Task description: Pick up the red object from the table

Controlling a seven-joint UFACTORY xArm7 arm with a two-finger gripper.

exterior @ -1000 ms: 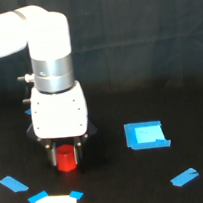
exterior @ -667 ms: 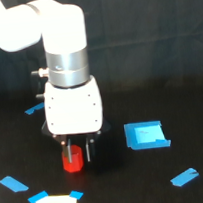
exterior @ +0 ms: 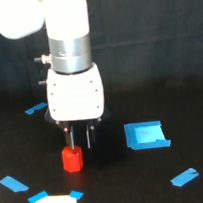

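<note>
None of the lift is done: the red object [exterior: 72, 159] sits on the bench [exterior: 118, 188], the end effector [exterior: 80, 139] open just above it.

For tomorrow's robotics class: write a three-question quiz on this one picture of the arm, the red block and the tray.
1. True or false: the red object stands upright on the table.
2. The blue tray lies toward which side of the exterior view from the red object? A) left B) right
3. Fill in: the claw hangs just ____ the red object.

Key: 1 true. 2 B. 3 above; its fingers appear slightly parted, with nothing between them.
</note>
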